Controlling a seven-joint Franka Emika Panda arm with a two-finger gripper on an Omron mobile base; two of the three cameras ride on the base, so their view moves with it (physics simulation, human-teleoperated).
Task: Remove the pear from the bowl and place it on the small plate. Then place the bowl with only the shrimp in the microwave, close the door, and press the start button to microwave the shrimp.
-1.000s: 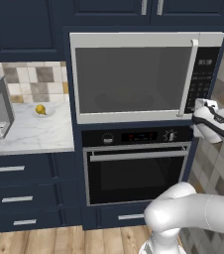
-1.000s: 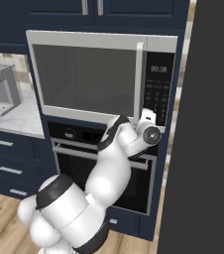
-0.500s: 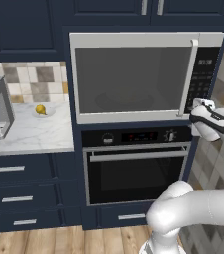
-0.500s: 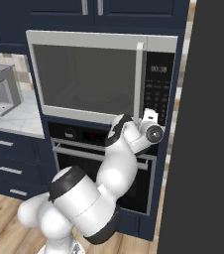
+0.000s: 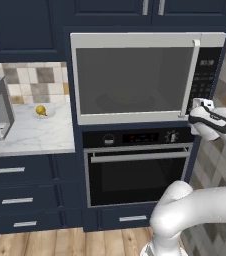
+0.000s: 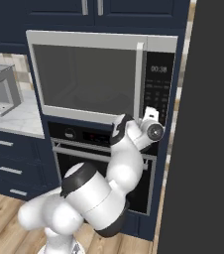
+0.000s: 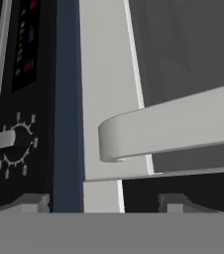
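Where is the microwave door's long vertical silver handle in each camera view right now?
Left base view: long silver handle, upright, right of the dark window.
Right base view: upright, right of centre.
Hand view: rolled, a pale bar running across from centre to right.
Shared landmark: the black oven's control dial, just below the microwave.

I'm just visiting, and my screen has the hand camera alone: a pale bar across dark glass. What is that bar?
Observer: It's the lower end of the handle on the microwave's door. The gripper sits right by it, jaws apart.
Visitor: Is that door open?
Observer: No, the door is shut flush in the microwave.
Visitor: Any food around?
Observer: A yellow pear lies on a small plate on the counter, left of the microwave.
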